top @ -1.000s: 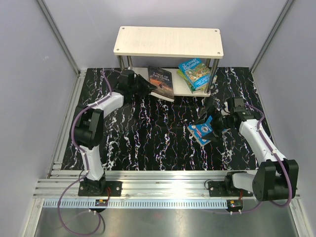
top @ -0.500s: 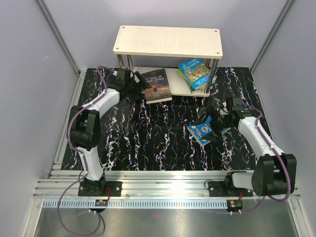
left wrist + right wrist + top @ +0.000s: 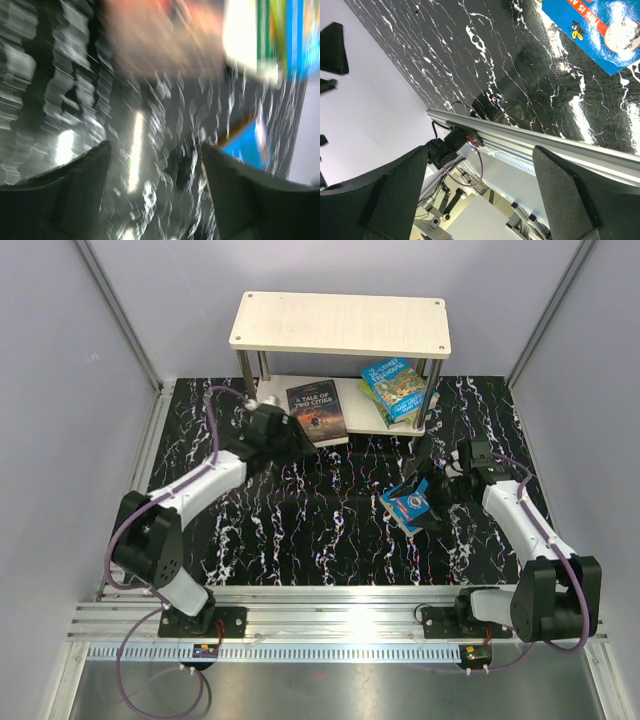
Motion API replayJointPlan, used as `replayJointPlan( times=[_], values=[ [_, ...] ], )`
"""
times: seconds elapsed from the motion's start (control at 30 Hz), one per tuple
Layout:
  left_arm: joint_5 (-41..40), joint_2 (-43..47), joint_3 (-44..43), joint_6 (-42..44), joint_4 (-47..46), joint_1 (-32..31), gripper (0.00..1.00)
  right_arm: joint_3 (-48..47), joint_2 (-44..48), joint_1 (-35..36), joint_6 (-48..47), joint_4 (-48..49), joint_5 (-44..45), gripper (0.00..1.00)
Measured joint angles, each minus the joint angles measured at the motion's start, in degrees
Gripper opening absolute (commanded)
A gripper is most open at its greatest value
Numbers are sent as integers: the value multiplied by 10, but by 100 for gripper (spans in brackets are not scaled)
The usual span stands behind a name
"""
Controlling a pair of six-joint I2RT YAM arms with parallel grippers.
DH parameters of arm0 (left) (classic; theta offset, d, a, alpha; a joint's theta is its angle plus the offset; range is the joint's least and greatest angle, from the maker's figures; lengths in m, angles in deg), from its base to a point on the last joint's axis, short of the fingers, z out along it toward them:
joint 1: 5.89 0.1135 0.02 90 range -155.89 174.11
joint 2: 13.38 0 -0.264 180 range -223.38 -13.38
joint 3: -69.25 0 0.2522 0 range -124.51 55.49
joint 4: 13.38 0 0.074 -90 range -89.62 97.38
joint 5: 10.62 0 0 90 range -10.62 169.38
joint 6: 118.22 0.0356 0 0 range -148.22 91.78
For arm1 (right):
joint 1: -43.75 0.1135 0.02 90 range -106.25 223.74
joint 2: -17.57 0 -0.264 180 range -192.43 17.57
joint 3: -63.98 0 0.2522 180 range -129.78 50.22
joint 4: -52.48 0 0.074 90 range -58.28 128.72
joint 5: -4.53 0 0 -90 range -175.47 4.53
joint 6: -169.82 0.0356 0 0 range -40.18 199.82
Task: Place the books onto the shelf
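White-and-black arms (image 3: 205, 483), purple cables (image 3: 480, 161)

The shelf (image 3: 340, 325) stands at the far edge of the table (image 3: 300, 530), about in the middle of its width. On its lower board (image 3: 358, 405) lie two things. The Two Cities book (image 3: 317, 412) is on the left half, with its near edge reaching out over the table. The pile of Treehouse books (image 3: 395, 390) is on the right half. My left pincer (image 3: 295, 437) is on the near left side of the Two Cities book, close to its corner; if it touches, I cannot tell. The book with the emblem (image 3: 405, 505) lies on the table, nearer to me than the shelf and to the right, apart from it. My right pincer (image 3: 428, 502) is above this book.
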Motion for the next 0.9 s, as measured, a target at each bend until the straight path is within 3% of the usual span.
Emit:
replayJointPlan(
  times=[0.13, 0.23, 0.4, 0.5, 0.77, 0.9],
  values=[
    [-3, -27, -9, 45, 7, -115, 14, 9, 11, 0, 1, 0, 0, 92],
    [-12, -104, -96, 93, 49, -171, 0, 17, 23, 0, 3, -1, 0, 92],
    [-41, -245, -271, 150, 91, -197, 0, 21, 38, 0, 2, -11, 3, 92],
    [-67, -308, -334, 159, 105, -200, 0, 21, 48, 0, 0, -23, 8, 92],
    [-166, -354, -338, 147, 97, -202, 0, 19, 51, 0, -18, -60, 28, 92],
    [-194, -382, -384, 139, 93, -199, 0, 18, 45, 0, -27, -70, 33, 92]
  ],
)
